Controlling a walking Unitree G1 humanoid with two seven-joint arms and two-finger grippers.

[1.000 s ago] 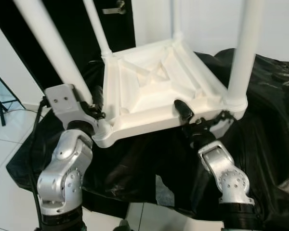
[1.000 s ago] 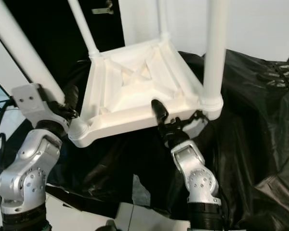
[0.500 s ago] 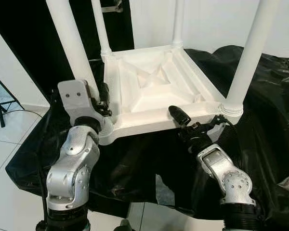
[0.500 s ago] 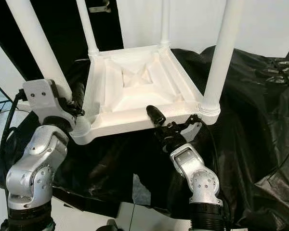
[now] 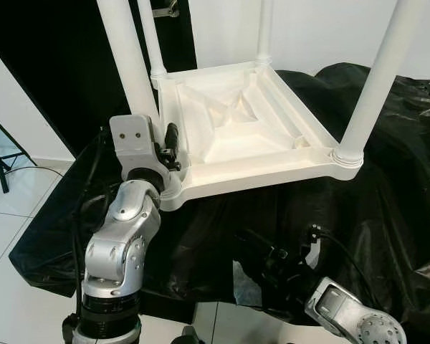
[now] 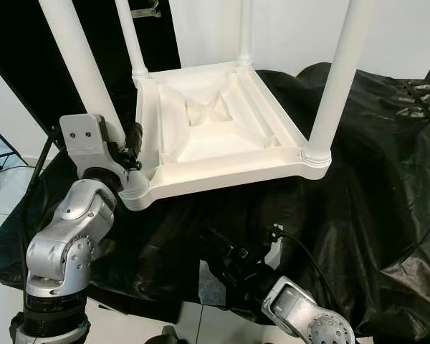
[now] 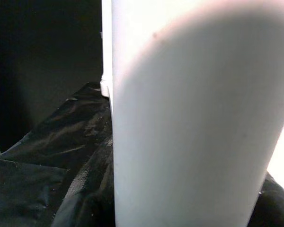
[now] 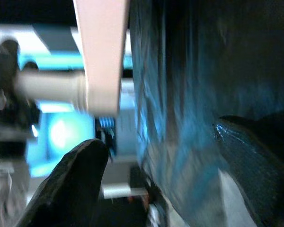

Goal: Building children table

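Left gripper [image 5: 170, 147] clamps the table leg [image 5: 127, 61], fingertips hidden.

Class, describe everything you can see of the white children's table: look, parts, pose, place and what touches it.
The white table looks like moulded plastic and lies upside down on a black sheet. Its ribbed underside faces up, with a raised X at the centre. Four round legs rise from the corner sockets, their tops cut off by the frame. The left claw is at the near-left corner, by that leg's base.

All four table legs [image 5: 128, 61] run off the 12 o'clock edge. The right wrist view is motion-blurred; the left wrist view is mostly filled by the nearest leg.
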